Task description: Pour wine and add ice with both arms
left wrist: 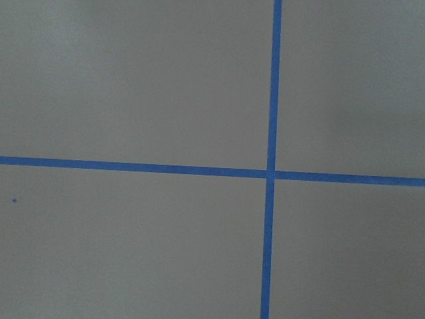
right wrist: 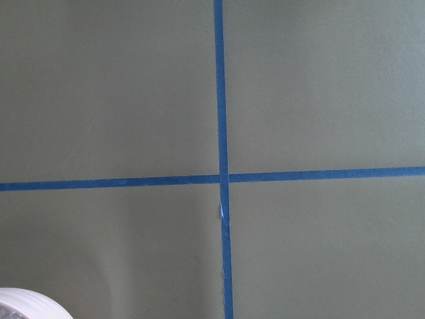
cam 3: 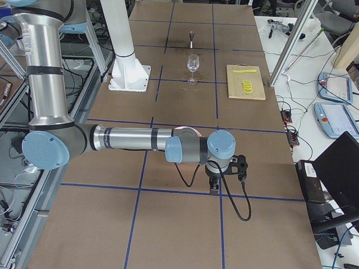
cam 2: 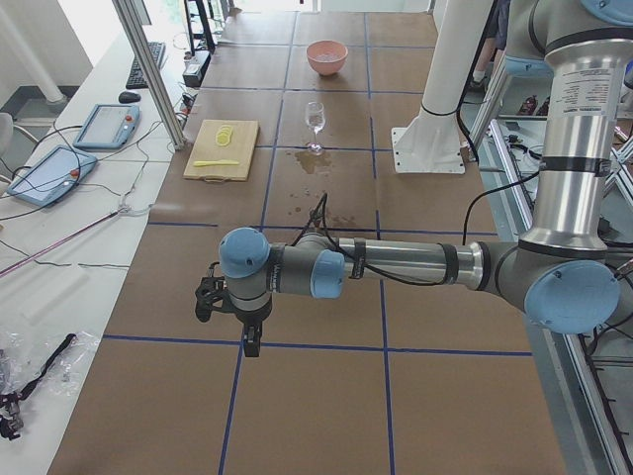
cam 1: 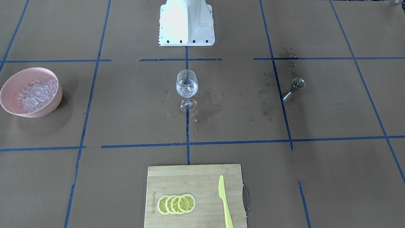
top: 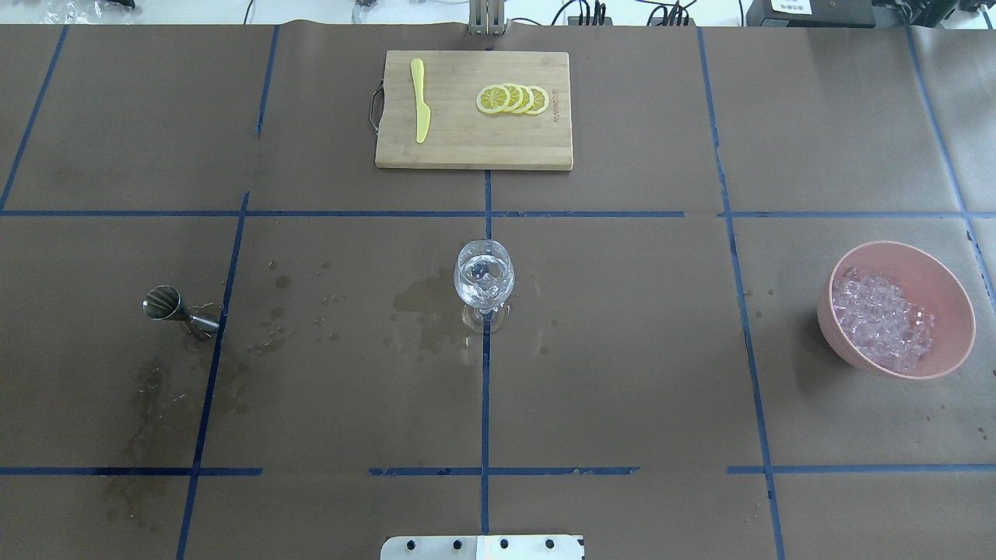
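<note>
Step in hand: judging by the layout, pouring and icing look done or close to it. The wine glass (top: 484,276) stands upright mid-desk with glassy lumps in it.
Wine: a small clear amount low in the glass bowl (cam 1: 186,91), hard to make out.
Ice: heaped in the pink bowl (top: 926,264) on the robot's right (top: 879,320), well apart from the glass. The lumps in the glass look like the same cubes.
Jigger: the steel jigger (top: 173,308) stands upright on the robot's left, untouched by either arm.
Left arm: the left arm (cam 2: 396,262) stretches out low over the desk's near end, far from the glass. Its left end effector (cam 2: 251,344) points down at bare paper; whether its fingers are spread or pressed together, I cannot tell.
Right arm: the right arm (cam 3: 134,137) is mirrored at the other end. The right end effector (cam 3: 215,184) hangs over a tape crossing; finger state likewise cannot be told.
Next move: if more ice is wanted, the right arm is already close to the bowl; otherwise nothing seems left.
Desk: the desk (top: 622,350) is covered in brown paper gridded with blue tape, with dark wet stains (top: 424,299) beside the glass and towards the jigger.
Far edge: a cutting board (top: 467,148) carries lemon slices (top: 513,99) and a yellow knife (top: 421,99).
Room: side benches with cables and handheld control tablets (cam 2: 45,173).
</note>
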